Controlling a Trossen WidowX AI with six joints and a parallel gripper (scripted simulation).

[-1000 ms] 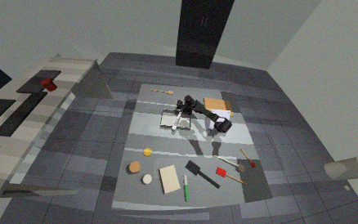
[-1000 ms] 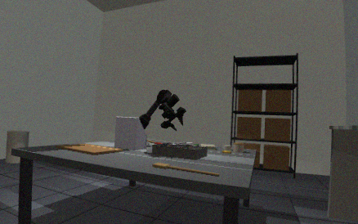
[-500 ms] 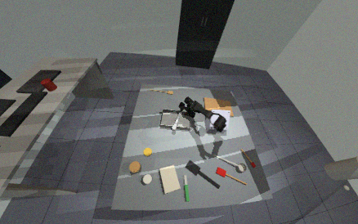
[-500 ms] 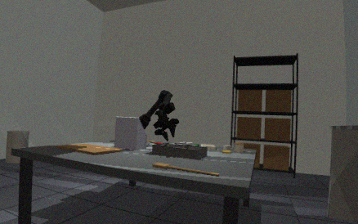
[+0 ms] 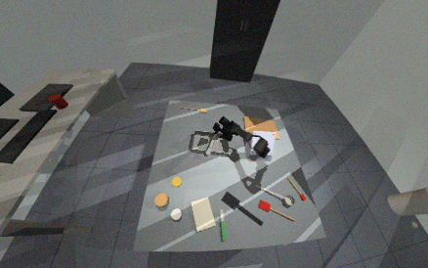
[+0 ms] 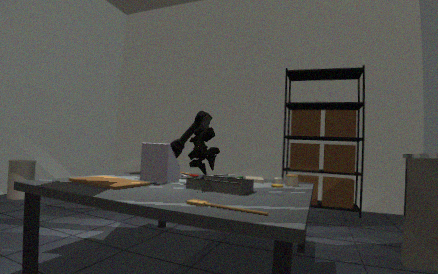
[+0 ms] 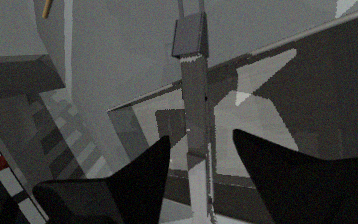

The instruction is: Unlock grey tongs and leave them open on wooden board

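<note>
Tongs [image 5: 212, 144] [image 7: 196, 100] are lying across the tin [image 5: 193, 142] [image 6: 220, 186] [image 7: 300, 35], left of the arm. They are looking shut along the part in view; tip ends are too small to tell from above.

Gripper [image 5: 224, 136] [image 6: 208, 172] [image 7: 200, 137] is hovering over them, pointing down, fingers part-open, holding nothing. In the wrist view the tongs are running up between the fingers, apart from both.

Step in hand, my read: lining up and lowering for the grasp. Keep both fingers straddling evenly, jaws closing across the arms, not along them. Go low enough for a firm bite but stop before the fingers are hitting tin floor or rim. Close gently first, check they aren't rolling, then lift straight up. Grip point matters: too near the hinge and the squeeze is likely weak; too near the tips and they'll tilt badly. After lifting, turn tips down, then squeeze for the unlock.

Tin walls are the main obstacle; a low sideways move risks dragging it.

Board [image 5: 252, 124] [image 6: 110, 181] is lying right and far. White block [image 5: 270, 138] [image 6: 155, 162] is standing beside it, so carry high and come in from the far side. Wooden tool [image 5: 192, 110] [image 6: 227, 206] is lying far of the tin, turner [image 5: 249, 212] well near; neither is blocking the lift.
</note>
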